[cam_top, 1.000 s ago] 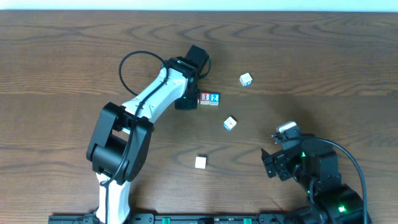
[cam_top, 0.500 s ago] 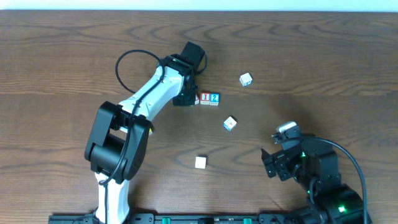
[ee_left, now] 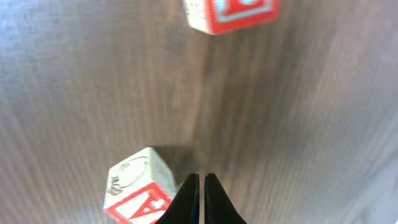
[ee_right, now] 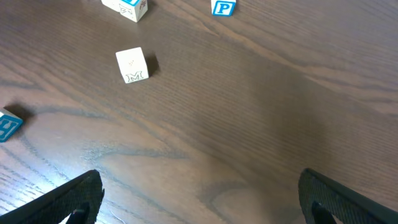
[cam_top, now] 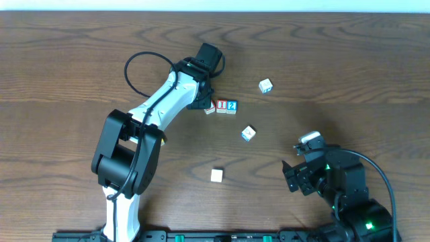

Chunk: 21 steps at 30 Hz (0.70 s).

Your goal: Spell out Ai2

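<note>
The red-framed A cube (cam_top: 209, 108) lies slightly tilted at the left end of a row with the red-framed I cube (cam_top: 221, 106) and the blue-framed 2 cube (cam_top: 232, 106). My left gripper (cam_top: 203, 103) is just up-left of the A cube, shut and empty. In the left wrist view the A cube (ee_left: 140, 186) sits just left of the closed gripper (ee_left: 202, 186), and a red-framed cube (ee_left: 231, 12) shows at the top edge. My right gripper (cam_top: 295, 176) is open and empty at the lower right, and its wrist view (ee_right: 199, 199) shows only bare table between the fingers.
Other white cubes lie loose: one with blue marks (cam_top: 266, 85) at the back right, one (cam_top: 248, 133) in the middle, one plain (cam_top: 216, 175) near the front. The right wrist view shows an M cube (ee_right: 132, 65) and a blue P cube (ee_right: 224, 7).
My left gripper has drawn back up and to the left, uncovering the A cube beside the I cube. The right arm has not moved.
</note>
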### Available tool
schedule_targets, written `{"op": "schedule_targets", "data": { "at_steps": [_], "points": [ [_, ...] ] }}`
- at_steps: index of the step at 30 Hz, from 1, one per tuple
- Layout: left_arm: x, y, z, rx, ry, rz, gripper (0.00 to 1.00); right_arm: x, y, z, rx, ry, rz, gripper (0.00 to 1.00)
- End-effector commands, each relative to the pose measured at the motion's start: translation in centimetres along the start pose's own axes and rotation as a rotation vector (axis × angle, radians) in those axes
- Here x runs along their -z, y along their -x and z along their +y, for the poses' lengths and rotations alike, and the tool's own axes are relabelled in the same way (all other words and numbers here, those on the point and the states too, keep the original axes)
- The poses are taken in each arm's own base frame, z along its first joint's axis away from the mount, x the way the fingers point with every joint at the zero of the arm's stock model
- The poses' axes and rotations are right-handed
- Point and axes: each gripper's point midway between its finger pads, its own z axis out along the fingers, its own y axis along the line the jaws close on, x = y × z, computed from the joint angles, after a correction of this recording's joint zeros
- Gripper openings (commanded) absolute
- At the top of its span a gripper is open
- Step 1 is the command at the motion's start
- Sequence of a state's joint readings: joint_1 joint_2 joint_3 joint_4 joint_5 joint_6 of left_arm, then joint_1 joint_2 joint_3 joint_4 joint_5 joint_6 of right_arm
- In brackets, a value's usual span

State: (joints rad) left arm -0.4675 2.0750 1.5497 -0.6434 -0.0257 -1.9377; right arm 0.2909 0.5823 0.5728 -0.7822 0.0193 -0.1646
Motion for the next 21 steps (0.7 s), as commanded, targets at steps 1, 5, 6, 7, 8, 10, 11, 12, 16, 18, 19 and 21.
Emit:
{"op": "schedule_targets", "data": {
  "at_steps": [1, 5, 6, 7, 8, 10, 11, 12, 16, 18, 19, 21],
  "points": [
    [-0.8, 0.41, -0.2, -0.038, 0.002, -0.03, 0.06, 0.01, -0.06, -0.3, -0.013, -0.013, 0.001, 0.99],
    [-0.81, 0.46, -0.26, -0.039, -0.002, -0.033, 0.06, 0.01, -0.05, -0.31, -0.013, -0.013, 0.001, 0.99],
    [-0.82, 0.46, -0.25, -0.039, -0.001, -0.033, 0.06, 0.01, -0.06, -0.3, -0.013, -0.013, 0.001, 0.99],
    [-0.85, 0.48, -0.21, -0.039, 0.001, -0.034, 0.06, 0.01, -0.06, -0.31, -0.013, -0.013, 0.001, 0.99],
    [-0.88, 0.51, -0.14, -0.039, 0.003, -0.035, 0.06, 0.01, -0.05, -0.31, -0.013, -0.013, 0.001, 0.99],
    [-0.89, 0.59, 0.03, -0.04, 0.01, -0.038, 0.06, 0.01, -0.05, -0.31, -0.013, -0.013, 0.001, 0.99],
    [-0.89, 0.61, 0.07, -0.041, 0.012, -0.039, 0.06, 0.01, -0.06, -0.31, -0.013, -0.013, 0.001, 0.99],
    [-0.89, 0.63, 0.11, -0.041, 0.014, -0.04, 0.06, 0.01, -0.06, -0.3, -0.013, -0.013, 0.001, 0.99],
    [-0.87, 0.7, 0.26, -0.058, 0.018, -0.047, 0.06, 0.01, -0.06, -0.3, -0.013, -0.013, 0.001, 0.99],
    [-0.85, 0.69, 0.41, -0.067, 0.021, -0.053, 0.06, 0.01, -0.05, -0.31, -0.013, -0.013, 0.001, 0.99],
    [-0.92, 0.73, 0.52, -0.068, 0.026, -0.056, 0.06, 0.01, -0.05, -0.31, -0.013, -0.013, 0.001, 0.99],
    [-1.21, 0.64, 0.7, -0.076, 0.034, -0.052, 0.06, 0.01, -0.05, -0.31, -0.013, -0.013, 0.001, 0.99]
  ]
}}
